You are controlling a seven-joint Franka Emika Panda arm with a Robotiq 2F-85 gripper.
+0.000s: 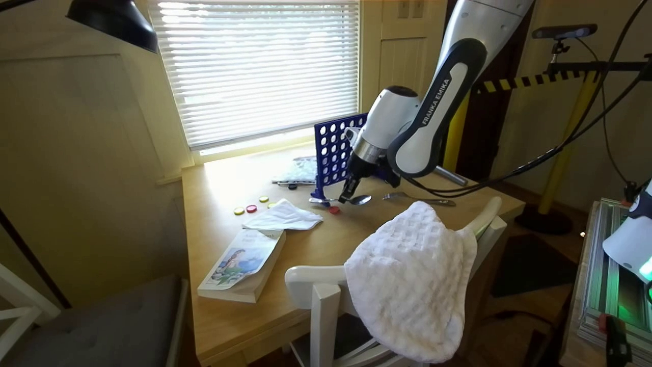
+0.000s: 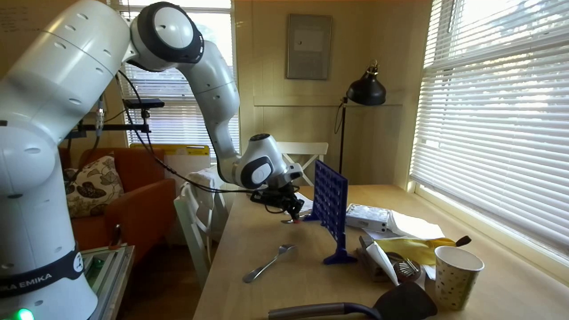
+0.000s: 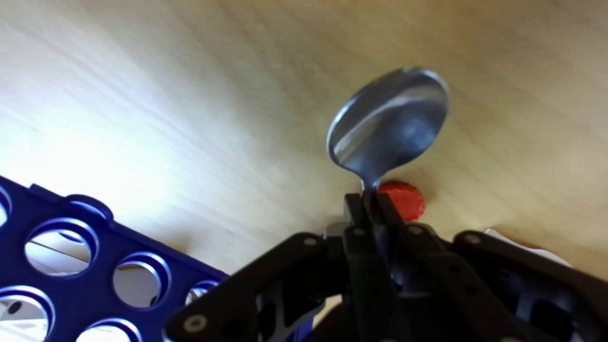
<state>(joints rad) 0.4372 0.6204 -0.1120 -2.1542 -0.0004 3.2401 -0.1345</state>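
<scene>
My gripper [image 3: 369,202] is shut on the handle of a metal spoon [image 3: 390,121], just behind its bowl. The bowl sticks out past the fingertips; part of the handle is hidden by the fingers. In an exterior view the gripper [image 1: 346,198] is low over the wooden table, and the spoon [image 1: 361,200] is close to the tabletop; I cannot tell if they touch. A red disc [image 3: 405,200] lies beside the fingertips. A blue upright grid with round holes [image 2: 330,195] stands close to the gripper, and it also shows in the wrist view [image 3: 105,251].
A fork [image 2: 268,264] lies on the table. A white cloth [image 1: 283,216], a book [image 1: 237,264] and loose discs [image 1: 251,208] lie nearby. A spatula [image 2: 405,303], paper cup [image 2: 458,278] and white box [image 2: 366,217] are beyond the grid. A chair with a towel [image 1: 415,280] stands at the table edge.
</scene>
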